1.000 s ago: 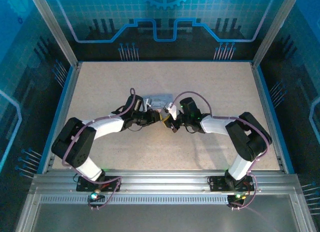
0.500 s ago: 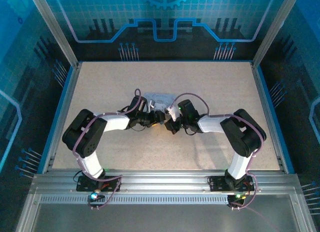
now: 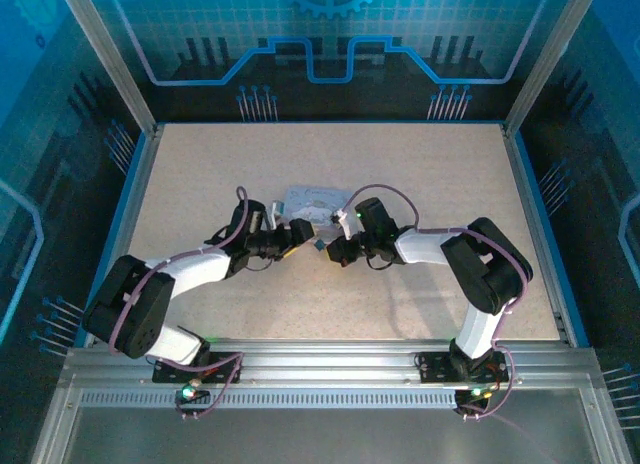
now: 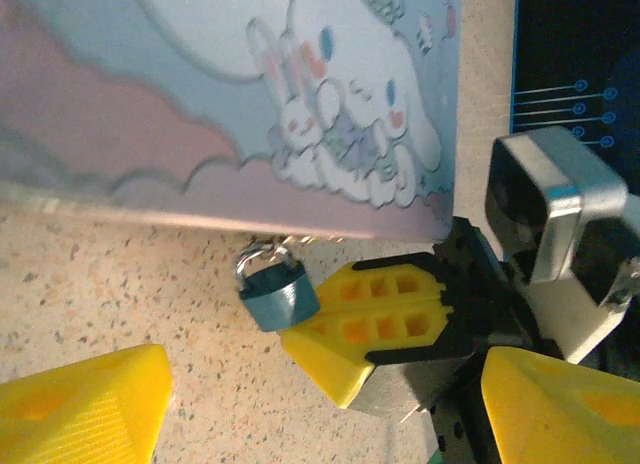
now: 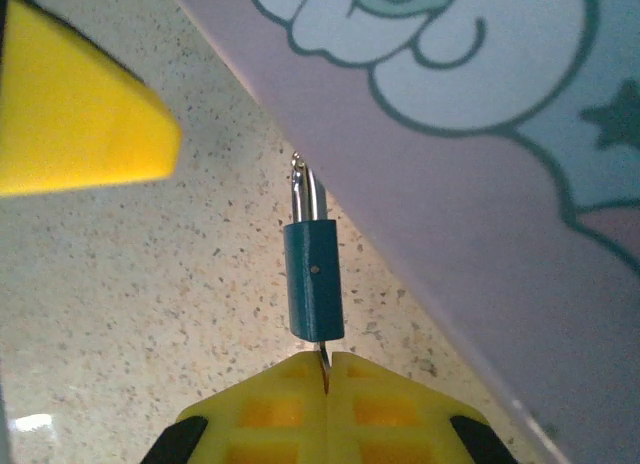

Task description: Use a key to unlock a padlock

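The small blue padlock (image 4: 280, 296) hangs by its silvery shackle (image 4: 256, 260) at the edge of the pale cartoon-printed tin (image 4: 230, 104). In the right wrist view the padlock (image 5: 313, 279) stands just off the fingertips, and the thin key (image 5: 324, 360) runs from its underside into the pinch. My right gripper (image 5: 327, 372) is shut on the key. My left gripper (image 4: 328, 386) is open, its yellow fingers (image 4: 85, 409) set wide on both sides, apart from the padlock. From above, the left gripper (image 3: 296, 240) and the right gripper (image 3: 324, 247) face each other beside the tin (image 3: 315, 197).
The speckled beige table (image 3: 420, 174) stretches all round the tin. Blue walls and metal posts (image 3: 110, 59) fence the workspace. One yellow finger of the left gripper (image 5: 80, 104) shows at the upper left of the right wrist view.
My left gripper has opened, let go of the padlock and drawn back to the left. The right gripper has stayed shut on the key in the padlock.
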`<state>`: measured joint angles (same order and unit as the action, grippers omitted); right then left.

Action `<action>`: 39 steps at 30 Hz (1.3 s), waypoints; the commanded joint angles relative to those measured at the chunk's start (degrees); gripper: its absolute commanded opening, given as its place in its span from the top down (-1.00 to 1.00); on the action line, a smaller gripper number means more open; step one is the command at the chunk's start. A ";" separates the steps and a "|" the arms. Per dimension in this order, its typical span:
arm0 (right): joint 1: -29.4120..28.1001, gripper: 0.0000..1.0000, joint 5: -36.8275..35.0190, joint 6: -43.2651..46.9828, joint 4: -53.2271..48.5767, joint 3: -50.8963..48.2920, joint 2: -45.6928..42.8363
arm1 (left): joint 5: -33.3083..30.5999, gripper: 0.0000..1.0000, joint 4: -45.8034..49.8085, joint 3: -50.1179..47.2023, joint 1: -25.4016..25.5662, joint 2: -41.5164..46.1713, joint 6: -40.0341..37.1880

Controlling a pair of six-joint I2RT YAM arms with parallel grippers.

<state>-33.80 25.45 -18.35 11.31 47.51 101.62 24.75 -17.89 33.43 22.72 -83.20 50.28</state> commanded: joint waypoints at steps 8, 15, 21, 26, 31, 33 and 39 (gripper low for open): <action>-1.74 1.00 3.76 -14.25 -4.90 2.58 -3.77 | -0.74 -0.38 -18.32 -7.87 1.79 -1.20 15.15; -3.00 1.00 2.58 -19.37 -4.62 2.53 -4.56 | -2.29 -0.23 -30.19 -8.40 4.94 -8.54 21.46; -3.29 1.00 1.70 -19.95 -5.78 4.70 -4.12 | -4.66 -0.16 -30.54 -9.37 5.27 -8.35 21.56; -3.30 1.00 1.73 -21.32 -4.53 4.27 -3.89 | -4.76 -0.08 -31.49 -9.79 5.32 -8.54 22.50; -3.27 1.00 1.94 -23.64 -2.73 3.83 -3.76 | -5.24 -0.06 -31.80 -9.79 5.61 -8.58 23.63; -3.29 1.00 2.14 -24.64 -1.78 3.63 -3.58 | -5.24 0.00 -31.78 -9.70 5.75 -8.80 24.15; -3.20 1.00 2.25 -29.10 2.20 3.25 -3.27 | -5.86 0.20 -32.38 -9.85 6.00 -8.95 25.01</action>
<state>-36.38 26.92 -44.25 7.49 50.35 98.89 18.83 -47.94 24.18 27.88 -91.98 73.63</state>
